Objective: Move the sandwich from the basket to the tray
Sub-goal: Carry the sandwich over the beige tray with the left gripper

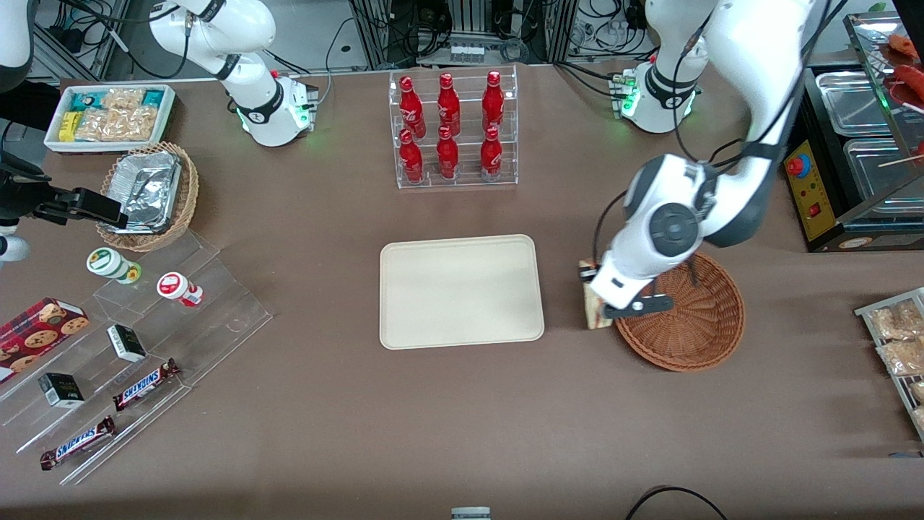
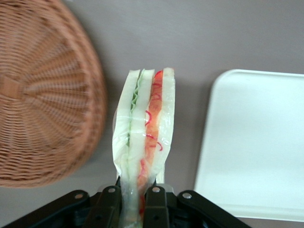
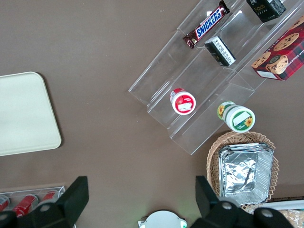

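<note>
Front view: pincer (image 1: 603, 300) above bare table (image 1: 433, 419), between basket (image 1: 693, 325) rim and tray (image 1: 462, 291), clenched on sandwich (image 1: 593, 307). Basket empty; tray bare. Left wrist view: sandwich (image 2: 145, 147) film-wrapped, pinched across its flat faces at one end. Judged light, soft, easily crushed; wrap likely slippery, so a moderate squeeze across the bread faces advisable.

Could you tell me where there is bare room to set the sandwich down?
The tray is bare all over. The gripper, shut on the sandwich, hangs over the table strip between the tray and the basket, also bare. The parked arm's end is crowded with the acrylic stand of snacks.
</note>
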Controlling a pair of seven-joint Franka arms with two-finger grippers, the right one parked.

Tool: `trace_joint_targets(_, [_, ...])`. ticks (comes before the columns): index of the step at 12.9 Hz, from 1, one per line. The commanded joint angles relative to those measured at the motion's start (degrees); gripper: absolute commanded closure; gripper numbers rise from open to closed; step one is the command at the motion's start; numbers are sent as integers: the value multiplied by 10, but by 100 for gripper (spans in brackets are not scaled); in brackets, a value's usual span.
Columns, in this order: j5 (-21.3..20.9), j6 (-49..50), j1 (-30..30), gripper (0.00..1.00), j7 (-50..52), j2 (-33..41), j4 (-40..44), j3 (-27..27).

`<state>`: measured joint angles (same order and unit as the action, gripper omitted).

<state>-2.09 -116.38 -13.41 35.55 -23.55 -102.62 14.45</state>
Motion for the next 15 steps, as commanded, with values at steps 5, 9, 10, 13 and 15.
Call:
trace_joint_targets(5, [-23, 72, -128, 100, 164, -169, 235, -3])
trace_joint_targets(9, [-25, 62, -199, 100, 258, -250, 332, -3])
trace_joint_targets(10, [-26, 55, -210, 100, 269, -262, 344, -3])
trace_joint_targets(13, [-28, 36, -234, 100, 288, -270, 350, -7])
trace_joint_targets(15, [-29, 35, -234, 100, 289, -273, 349, -7])
